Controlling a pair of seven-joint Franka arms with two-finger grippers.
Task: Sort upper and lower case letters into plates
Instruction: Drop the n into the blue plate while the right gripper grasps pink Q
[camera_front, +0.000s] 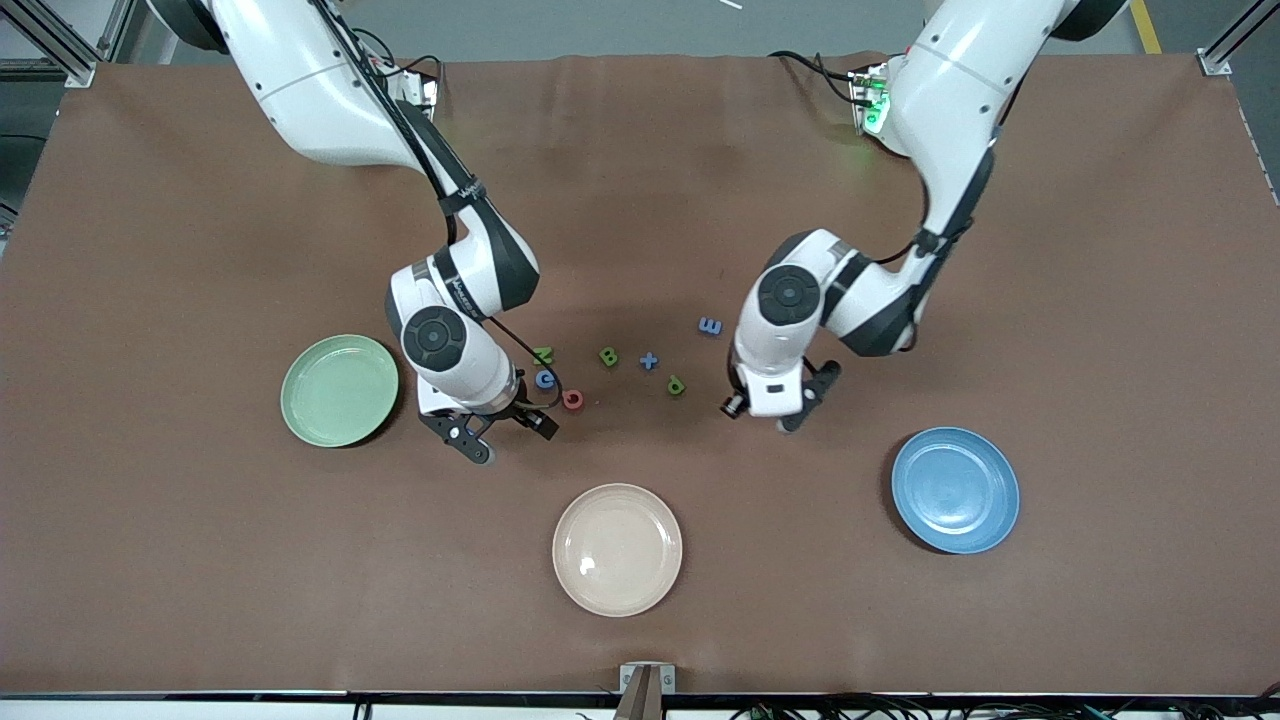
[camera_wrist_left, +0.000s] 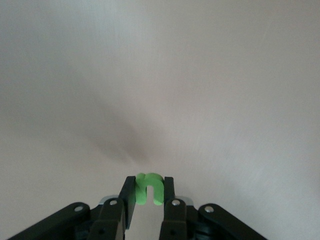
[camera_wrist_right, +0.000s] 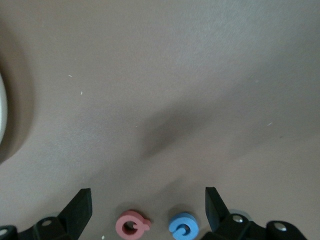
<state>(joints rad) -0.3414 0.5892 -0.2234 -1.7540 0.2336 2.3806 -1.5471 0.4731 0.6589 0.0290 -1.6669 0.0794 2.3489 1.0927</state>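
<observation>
My left gripper (camera_wrist_left: 149, 182) is shut on a small green letter (camera_wrist_left: 149, 188) shaped like an n. In the front view the left gripper (camera_front: 765, 412) hangs low over bare table between the row of letters and the blue plate (camera_front: 955, 489). My right gripper (camera_wrist_right: 147, 200) is open, with a red letter (camera_wrist_right: 132, 225) and a blue letter (camera_wrist_right: 183, 226) lying on the table between its fingers. The front view shows the right gripper (camera_front: 512, 438) beside the mint green plate (camera_front: 339, 389), just over the red letter (camera_front: 572, 400) and blue letter (camera_front: 545, 378). All three plates are empty.
More letters lie in a loose row mid-table: green ones (camera_front: 543, 354), (camera_front: 608, 356), (camera_front: 676, 385) and blue ones (camera_front: 649, 361), (camera_front: 709, 326). An empty cream-beige plate (camera_front: 617, 548) sits nearer the front camera, between the two arms.
</observation>
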